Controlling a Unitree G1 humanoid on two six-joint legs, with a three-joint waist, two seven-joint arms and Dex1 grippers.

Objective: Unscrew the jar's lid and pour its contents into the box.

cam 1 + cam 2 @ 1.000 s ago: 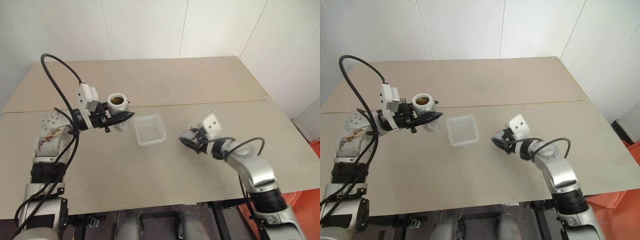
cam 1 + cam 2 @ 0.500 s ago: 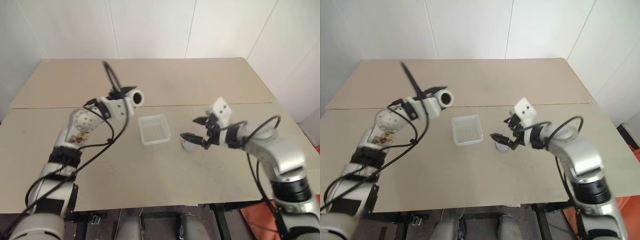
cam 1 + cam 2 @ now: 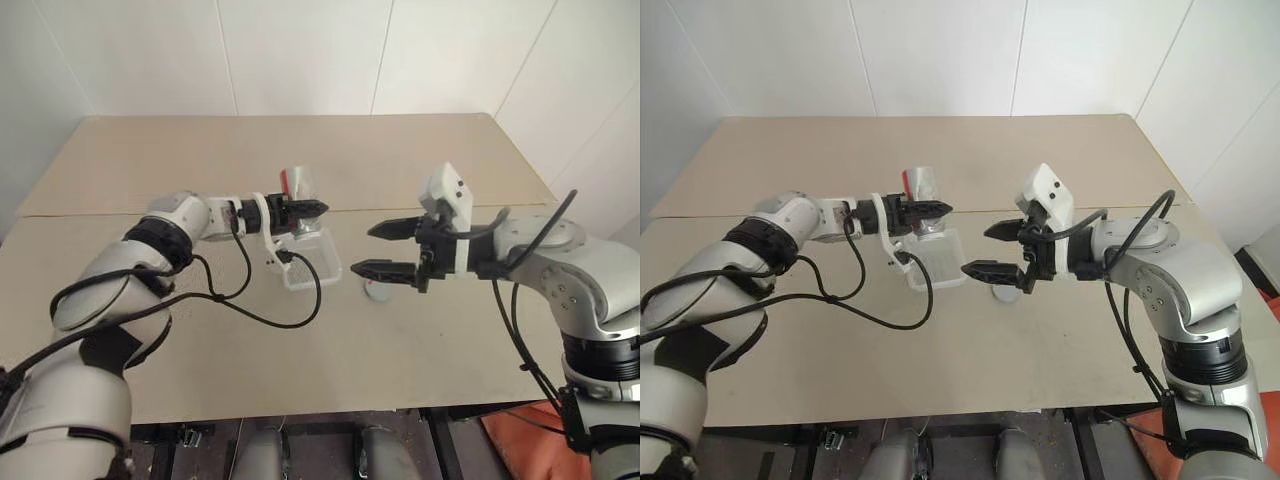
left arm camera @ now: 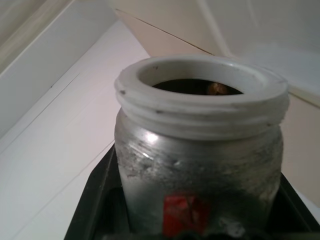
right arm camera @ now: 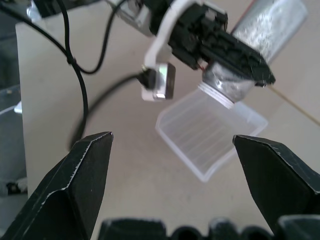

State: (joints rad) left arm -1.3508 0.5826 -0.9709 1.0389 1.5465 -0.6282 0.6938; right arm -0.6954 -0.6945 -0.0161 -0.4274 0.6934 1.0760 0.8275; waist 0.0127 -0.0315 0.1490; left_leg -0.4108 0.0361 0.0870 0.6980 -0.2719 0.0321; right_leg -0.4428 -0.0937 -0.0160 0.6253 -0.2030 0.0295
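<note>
— Why do you hold the jar (image 3: 295, 196) tipped over like that?

— My left tool (image 3: 312, 208) is clamped on its body, with the open mouth turned down over the far edge of the box (image 3: 318, 268), so the contents (image 4: 218, 88) should drop straight in. The box sits on the worktop (image 3: 420, 150) right below it.

— And the lid (image 3: 378, 291)?

— It lies on the worktop just right of the box. My right tool (image 3: 385, 249) hangs above it with its fingers wide apart and nothing in them, I judge to stay clear of the pour.

— How does the jar look?

— Clear-grey and scuffed, with a red patch on the label and a white threaded neck. A brownish-yellow bit shows inside the dark mouth.
</note>
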